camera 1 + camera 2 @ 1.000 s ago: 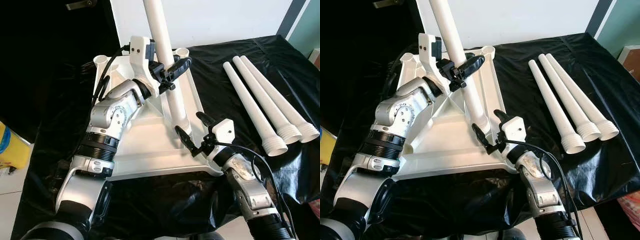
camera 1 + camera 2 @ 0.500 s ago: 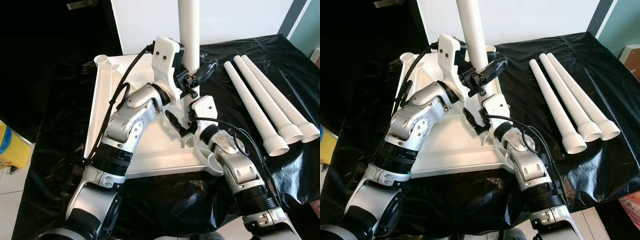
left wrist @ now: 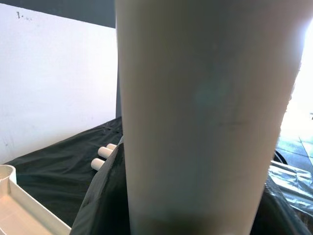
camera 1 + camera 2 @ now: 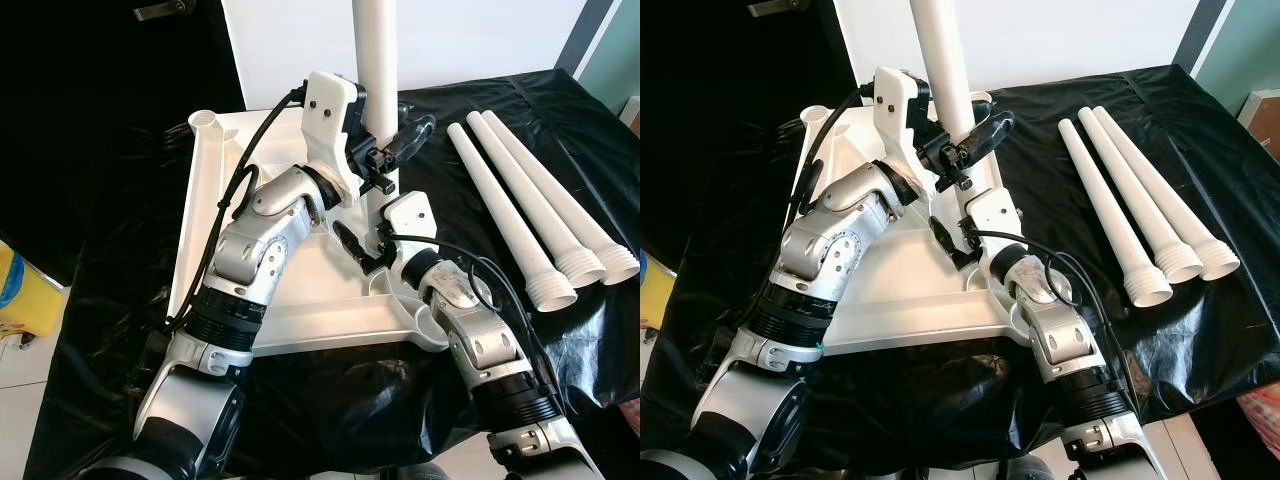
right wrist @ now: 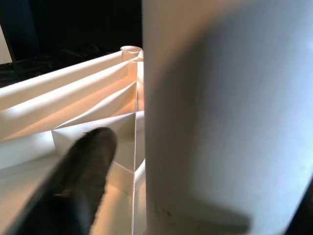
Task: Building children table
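Legs: one standing leg [image 4: 374, 60], three spare legs [image 4: 525, 215] lying beside the tabletop [image 4: 310, 300].
Left gripper [image 4: 385, 150]: clamping the standing leg.
Right gripper [image 4: 362, 240]: apparently closing around its base.

table leg [image 4: 376, 60] top cut off, foot hidden

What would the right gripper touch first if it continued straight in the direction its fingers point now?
Most likely the upright white table leg: the right gripper sits at its lower part, and the right wrist view shows the leg directly ahead. Beyond it lies the upturned white tabletop. Depth is hard to judge.
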### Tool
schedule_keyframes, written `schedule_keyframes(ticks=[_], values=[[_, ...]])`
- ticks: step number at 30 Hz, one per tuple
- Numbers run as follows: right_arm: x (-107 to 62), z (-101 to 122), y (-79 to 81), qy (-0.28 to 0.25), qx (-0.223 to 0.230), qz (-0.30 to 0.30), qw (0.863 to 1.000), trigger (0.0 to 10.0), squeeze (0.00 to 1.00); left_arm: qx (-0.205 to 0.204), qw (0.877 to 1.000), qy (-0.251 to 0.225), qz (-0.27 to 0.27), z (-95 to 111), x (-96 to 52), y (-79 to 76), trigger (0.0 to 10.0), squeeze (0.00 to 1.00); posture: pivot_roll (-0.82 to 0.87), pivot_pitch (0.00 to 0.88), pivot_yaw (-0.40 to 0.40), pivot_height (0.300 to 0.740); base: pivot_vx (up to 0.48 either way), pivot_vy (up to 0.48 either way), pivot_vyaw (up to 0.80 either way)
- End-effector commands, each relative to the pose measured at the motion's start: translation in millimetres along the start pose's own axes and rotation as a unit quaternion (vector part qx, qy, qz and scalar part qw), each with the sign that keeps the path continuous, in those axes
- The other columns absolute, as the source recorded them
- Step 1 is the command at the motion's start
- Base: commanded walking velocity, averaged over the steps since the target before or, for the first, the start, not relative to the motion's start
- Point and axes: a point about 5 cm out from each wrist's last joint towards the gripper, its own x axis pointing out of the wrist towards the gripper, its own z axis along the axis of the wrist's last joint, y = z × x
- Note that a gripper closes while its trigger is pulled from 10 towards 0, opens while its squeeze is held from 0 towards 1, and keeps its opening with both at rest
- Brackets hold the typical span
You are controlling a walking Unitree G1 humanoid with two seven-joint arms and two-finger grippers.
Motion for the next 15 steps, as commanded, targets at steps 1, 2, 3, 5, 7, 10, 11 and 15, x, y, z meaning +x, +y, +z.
schedule_keyframes(ticks=[1,2,3,5,7,10,11,15], values=[[-0.6,3.7,3.9,-0.010,0.005,0.009,1.000,0.2,0.00,0.005,1.000,-0.007,-0.019,2.3,1.8,-7.6,10.0,0.00,-0.02,0.087,0.032,0.740,0.000,0.000,0.00],[-0.9,4.9,3.8,-0.013,0.006,0.010,1.000,0.2,0.00,0.004,1.000,-0.006,-0.020,1.8,1.9,-8.4,10.0,0.00,-0.02,0.086,0.031,0.740,0.000,0.000,0.00],[-1.1,5.6,3.8,-0.014,0.007,0.010,1.000,0.2,0.00,0.004,1.000,-0.006,-0.021,1.4,1.9,-8.9,10.0,0.00,-0.02,0.086,0.031,0.740,0.000,0.000,0.00],[-1.6,6.2,3.5,-0.016,0.007,0.009,1.000,0.0,0.00,0.004,1.000,-0.004,-0.022,0.0,2.3,-10.3,10.0,0.00,-0.02,0.084,0.029,0.740,0.000,0.000,0.00],[-2.3,6.2,3.3,-0.016,0.009,0.008,1.000,0.0,0.00,0.004,1.000,-0.004,-0.024,-0.6,2.6,-11.1,10.0,0.00,-0.02,0.081,0.027,0.740,0.000,0.000,0.00],[-2.7,5.8,2.1,-0.015,0.013,0.002,1.000,0.0,0.00,0.003,1.000,-0.005,-0.024,-0.5,3.0,-11.3,10.0,0.00,-0.02,0.081,0.026,0.740,0.000,0.000,0.00],[-2.9,5.3,1.6,-0.014,0.015,-0.001,1.000,0.0,0.00,0.003,1.000,-0.006,-0.024,-0.5,3.1,-11.5,10.0,0.00,-0.03,0.078,0.025,0.740,0.000,0.000,0.00],[-3.3,4.6,0.4,-0.012,0.019,-0.007,1.000,0.0,0.00,0.004,1.000,-0.006,-0.027,-0.6,3.1,-12.3,10.0,0.00,-0.03,0.077,0.024,0.740,0.000,0.000,0.00]])
